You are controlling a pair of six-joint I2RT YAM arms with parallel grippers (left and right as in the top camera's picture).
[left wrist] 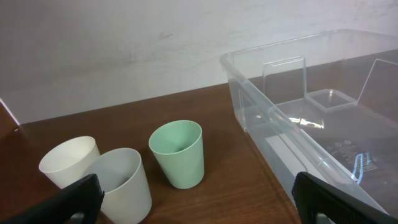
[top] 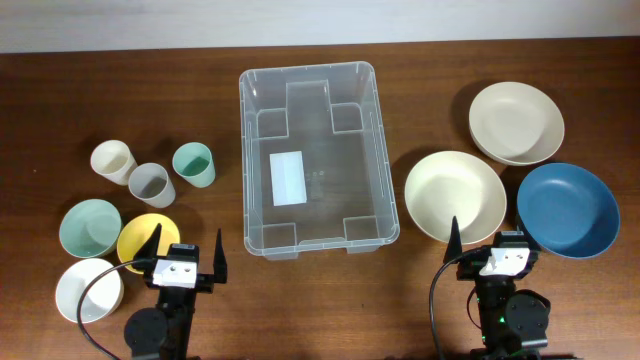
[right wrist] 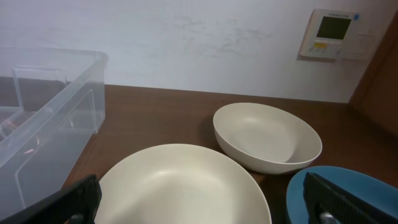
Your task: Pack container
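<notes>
The clear plastic container (top: 262, 120) stands at the table's middle, with a white label (top: 290, 177) on its base and nothing else inside. It also shows in the left wrist view (left wrist: 267, 112) and the right wrist view (right wrist: 43, 124). My left gripper (top: 187, 257) is open and empty at the front left, near a yellow bowl (top: 140, 236). My right gripper (top: 492, 250) is open and empty at the front right, just before a cream bowl (top: 455, 195), which also shows in the right wrist view (right wrist: 180, 186).
Left of the container stand a cream cup (top: 112, 160), a grey cup (top: 150, 184) and a green cup (top: 193, 164), with a pale green bowl (top: 89, 227) and a white bowl (top: 88, 290). At the right lie a second cream bowl (top: 516, 122) and a blue bowl (top: 567, 209).
</notes>
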